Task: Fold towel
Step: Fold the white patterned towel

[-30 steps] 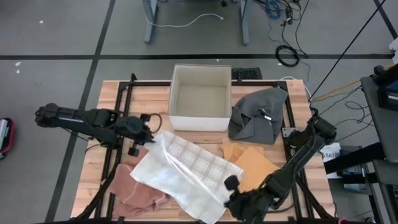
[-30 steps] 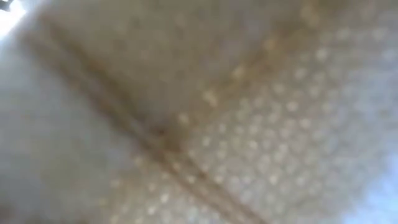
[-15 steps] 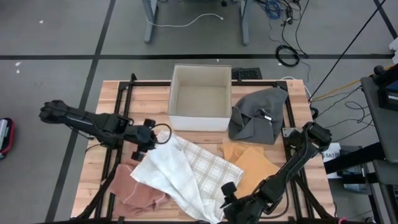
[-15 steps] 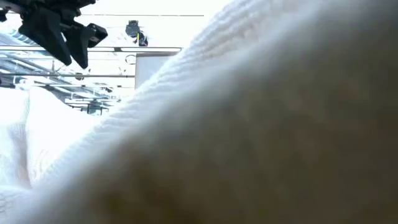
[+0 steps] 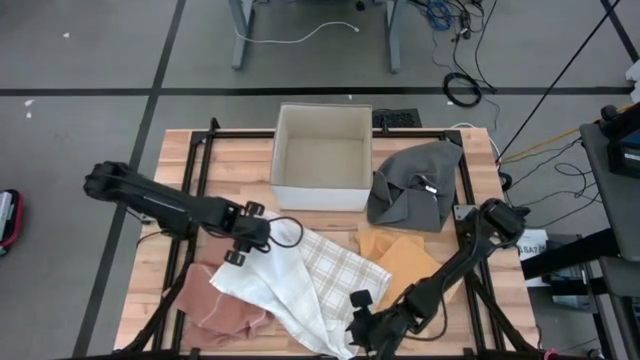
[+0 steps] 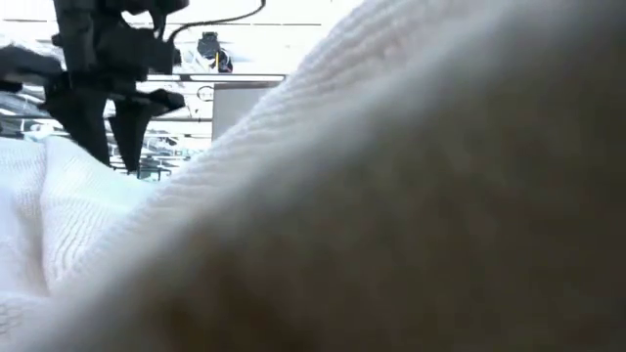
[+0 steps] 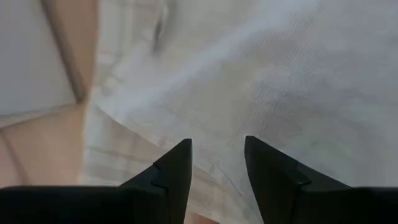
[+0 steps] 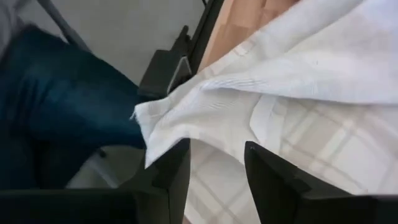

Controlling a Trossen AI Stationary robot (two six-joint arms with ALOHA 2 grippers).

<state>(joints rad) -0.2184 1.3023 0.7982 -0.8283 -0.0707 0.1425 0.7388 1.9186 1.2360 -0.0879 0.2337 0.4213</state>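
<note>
I see the white checked towel (image 5: 300, 275) lying rumpled across the front middle of the wooden table (image 5: 170, 160), over a pink cloth (image 5: 210, 300) and beside an orange one (image 5: 410, 265). My left gripper (image 5: 262, 232) hangs above its far edge — fingers parted, holding nothing. My right gripper (image 5: 362, 318) sits at the towel's near corner, fingers apart and empty too.

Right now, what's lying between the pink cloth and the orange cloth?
The white checked towel lies between the pink cloth and the orange cloth, overlapping both. The high view shows this.
</note>
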